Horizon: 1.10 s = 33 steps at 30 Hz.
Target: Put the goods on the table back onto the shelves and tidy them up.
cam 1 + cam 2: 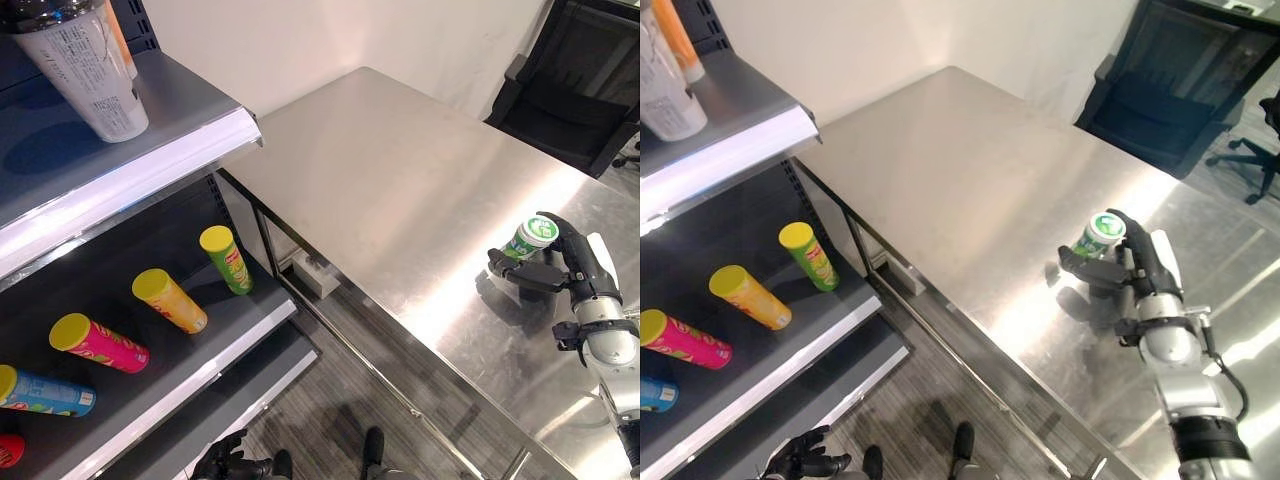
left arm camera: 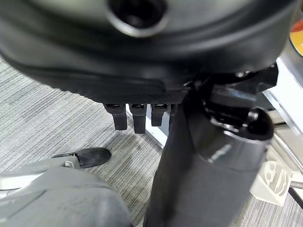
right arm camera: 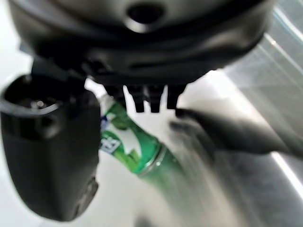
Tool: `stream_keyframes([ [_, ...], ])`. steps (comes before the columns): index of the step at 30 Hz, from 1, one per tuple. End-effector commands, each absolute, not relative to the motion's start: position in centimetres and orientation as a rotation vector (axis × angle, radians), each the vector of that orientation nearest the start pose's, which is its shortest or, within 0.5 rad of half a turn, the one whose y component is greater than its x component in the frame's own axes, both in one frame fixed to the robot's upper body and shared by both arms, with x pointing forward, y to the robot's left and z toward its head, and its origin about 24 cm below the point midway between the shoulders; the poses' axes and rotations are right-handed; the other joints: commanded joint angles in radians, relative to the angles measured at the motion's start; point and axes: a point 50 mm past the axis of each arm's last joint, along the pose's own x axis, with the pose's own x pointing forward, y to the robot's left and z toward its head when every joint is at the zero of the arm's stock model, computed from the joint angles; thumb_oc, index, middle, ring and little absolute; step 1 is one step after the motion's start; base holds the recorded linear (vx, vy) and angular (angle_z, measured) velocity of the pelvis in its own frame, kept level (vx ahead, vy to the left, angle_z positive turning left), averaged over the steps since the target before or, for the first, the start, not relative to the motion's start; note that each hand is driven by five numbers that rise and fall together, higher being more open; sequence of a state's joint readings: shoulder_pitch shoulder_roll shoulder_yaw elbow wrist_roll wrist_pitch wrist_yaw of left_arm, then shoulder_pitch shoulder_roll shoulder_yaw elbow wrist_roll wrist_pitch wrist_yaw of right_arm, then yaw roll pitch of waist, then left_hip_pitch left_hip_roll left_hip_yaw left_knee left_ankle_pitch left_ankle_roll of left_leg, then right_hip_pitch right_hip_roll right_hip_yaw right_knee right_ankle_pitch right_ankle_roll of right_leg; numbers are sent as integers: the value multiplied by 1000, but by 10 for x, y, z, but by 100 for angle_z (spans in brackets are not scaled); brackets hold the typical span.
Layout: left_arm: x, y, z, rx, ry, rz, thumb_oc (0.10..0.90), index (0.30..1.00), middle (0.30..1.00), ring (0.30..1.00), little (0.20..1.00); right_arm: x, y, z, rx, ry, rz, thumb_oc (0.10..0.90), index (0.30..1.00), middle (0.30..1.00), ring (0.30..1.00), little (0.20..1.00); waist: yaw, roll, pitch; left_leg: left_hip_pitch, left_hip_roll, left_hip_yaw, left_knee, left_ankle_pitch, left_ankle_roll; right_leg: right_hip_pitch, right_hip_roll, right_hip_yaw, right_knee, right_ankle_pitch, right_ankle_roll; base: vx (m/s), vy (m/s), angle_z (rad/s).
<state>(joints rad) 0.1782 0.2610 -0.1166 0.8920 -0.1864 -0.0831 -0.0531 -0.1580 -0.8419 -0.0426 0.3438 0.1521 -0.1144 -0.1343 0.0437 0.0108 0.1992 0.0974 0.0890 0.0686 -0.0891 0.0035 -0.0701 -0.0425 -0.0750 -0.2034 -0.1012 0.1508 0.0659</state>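
About to grip the green can (image 1: pixel 529 238) at mid-body on the steel desk (image 1: pixel 400 190), the right robot hand (image 1: pixel 560 265) will likely find it light, rigid, slippery.

A black office chair (image 1: pixel 575 95) stands beyond the table.

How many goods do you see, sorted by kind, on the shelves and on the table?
Standing chip tubes on the lower shelf: 5 (green, orange, pink, blue, red, partly cut off)
Standing containers on the upper shelf: 2 (white, orange)
Green can between the right hand's open fingers on the table: 1
Total: 8
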Motion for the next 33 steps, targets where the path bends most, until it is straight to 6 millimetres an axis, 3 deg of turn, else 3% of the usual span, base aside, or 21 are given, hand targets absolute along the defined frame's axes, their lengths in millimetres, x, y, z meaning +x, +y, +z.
stream_keyframes([
  [1,105,247,-136,189,945,47,800,900,900,900,900,291,-333,168,-689,-250,-346,400,300,300,300,300,20,-38,-33,-55,42,-42,2,-8,-39,119,-51,-27,14,-184,88,6,2,3],
  [13,105,250,-135,197,949,61,800,900,900,900,900,283,-333,173,-708,-288,-365,400,300,300,300,300,18,-40,-40,-45,44,-42,2,-14,-39,128,-48,-28,14,-190,86,2,1,1],
  [19,107,253,-133,195,937,76,800,900,900,900,900,279,-328,187,-724,-360,-363,400,300,300,300,300,15,-42,-51,-37,50,-40,2,-13,-43,137,-43,-28,14,-195,83,0,0,0],
  [26,112,256,-130,186,917,94,800,900,900,900,900,272,-307,224,-703,-564,-318,400,300,300,300,300,16,-46,-71,-30,62,-45,2,-6,-57,155,-33,-35,14,-207,73,-30,-35,2],
  [29,113,256,-130,181,912,102,800,900,900,900,900,268,-291,245,-665,-690,-265,400,300,300,300,300,20,-48,-82,-24,71,-52,2,-1,-66,168,-23,-41,14,-217,66,-45,-64,7],
  [32,108,254,-133,156,923,120,800,900,900,900,900,263,-262,277,-596,-875,-158,400,300,300,300,300,44,-46,-99,-15,87,-72,2,16,-81,193,0,-56,14,-238,48,-61,-115,18],
  [33,108,254,-133,155,923,121,800,900,900,900,900,264,-262,277,-596,-875,-157,400,300,300,300,300,42,-45,-99,-15,87,-72,2,16,-82,194,0,-57,14,-238,48,-109,-169,13],
])
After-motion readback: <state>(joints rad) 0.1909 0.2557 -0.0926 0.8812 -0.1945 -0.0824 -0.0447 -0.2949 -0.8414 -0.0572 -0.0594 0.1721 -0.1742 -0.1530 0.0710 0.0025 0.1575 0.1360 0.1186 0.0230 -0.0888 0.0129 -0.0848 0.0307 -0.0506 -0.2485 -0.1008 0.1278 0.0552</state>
